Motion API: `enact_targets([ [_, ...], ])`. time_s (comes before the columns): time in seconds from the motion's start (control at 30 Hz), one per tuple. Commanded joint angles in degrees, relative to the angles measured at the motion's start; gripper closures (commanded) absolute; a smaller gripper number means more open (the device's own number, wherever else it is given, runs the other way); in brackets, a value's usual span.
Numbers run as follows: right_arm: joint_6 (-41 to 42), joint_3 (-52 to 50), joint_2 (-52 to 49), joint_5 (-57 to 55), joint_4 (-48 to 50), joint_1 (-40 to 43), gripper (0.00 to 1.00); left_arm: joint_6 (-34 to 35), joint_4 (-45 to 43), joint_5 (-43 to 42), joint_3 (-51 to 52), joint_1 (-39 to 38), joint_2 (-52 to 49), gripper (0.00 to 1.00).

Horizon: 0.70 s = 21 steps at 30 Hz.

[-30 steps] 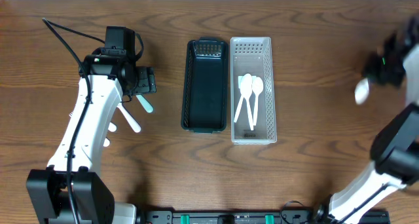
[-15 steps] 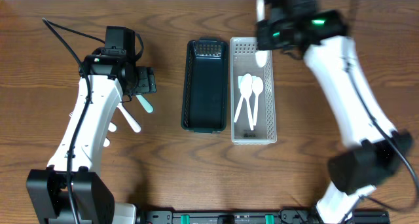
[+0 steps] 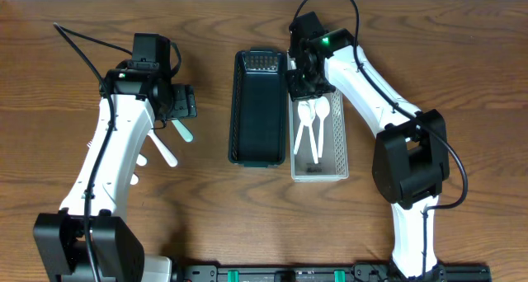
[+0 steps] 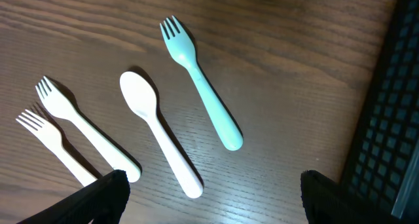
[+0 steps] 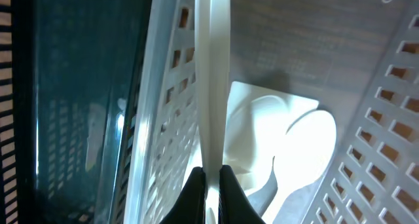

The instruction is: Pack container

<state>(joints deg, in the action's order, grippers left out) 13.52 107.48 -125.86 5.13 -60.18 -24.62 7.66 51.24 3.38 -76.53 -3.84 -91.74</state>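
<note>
White spoon (image 5: pixel 213 86), clamped in my right pincer (image 5: pixel 213 179), hangs over the clear tray (image 3: pixel 330 170), evidently for sorting. Left pincer (image 4: pixel 213 192) stands wide above the teal fork (image 4: pixel 203 96).

Four plastic pieces lie on the wooden table (image 4: pixel 294 67): a teal fork (image 4: pixel 201 86), a white spoon (image 4: pixel 159 140) just left of it, then a larger white fork (image 4: pixel 85 129) and a smaller white fork (image 4: pixel 52 145) close together. The left gripper (image 4: pixel 216 201) spreads its dark fingers (image 4: pixel 98 199) wide at the bottom corners, empty. Along the right edge runs what looks like a dark slotted container (image 4: pixel 386 132), blurred.

No text, label, brand, number or sign can be read, neither on the black slotted plastic bin (image 3: pixel 258 117) nor on the clear perforated plastic bin (image 3: pixel 318 170).
</note>
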Motion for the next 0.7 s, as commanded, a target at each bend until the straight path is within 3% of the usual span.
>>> enact_targets([
  [0.0, 1.0, 0.4, 0.5, -2.1, 0.0, 0.0, 0.99, 0.0, 0.3, 0.5, -1.2, 0.3, -0.4, 0.14],
  [0.1, 0.9, 0.4, 0.5, -2.3, -0.4, 0.1, 0.94, 0.0, 0.4, 0.5, -1.2, 0.3, -0.4, 0.14],
  [0.2, 0.4, 0.4, 0.6, -3.2, -0.3, 0.3, 0.9, 0.0, 0.3, 0.5, -1.2, 0.3, -0.4, 0.0],
  [0.3, 0.3, 0.5, 1.4, -4.4, -0.4, 0.9, 0.85, 0.0, 0.6, 0.5, -1.2, 0.3, -0.3, 0.02],
  [0.4, 0.1, 0.5, 3.1, -4.9, -0.4, 2.1, 0.68, 0.0, 0.7, 0.5, -1.2, 0.3, -0.3, 0.02],
  [0.47, -0.6, 0.5, 5.0, -4.9, -0.2, 3.3, 0.51, 0.0, 0.9, 0.5, -1.2, 0.3, -0.3, 0.02],
  [0.67, -3.6, 0.6, 13.0, -4.9, 0.7, 8.3, 0.45, 0.1, 2.9, 2.3, -2.2, 0.3, 0.7, 0.02],
])
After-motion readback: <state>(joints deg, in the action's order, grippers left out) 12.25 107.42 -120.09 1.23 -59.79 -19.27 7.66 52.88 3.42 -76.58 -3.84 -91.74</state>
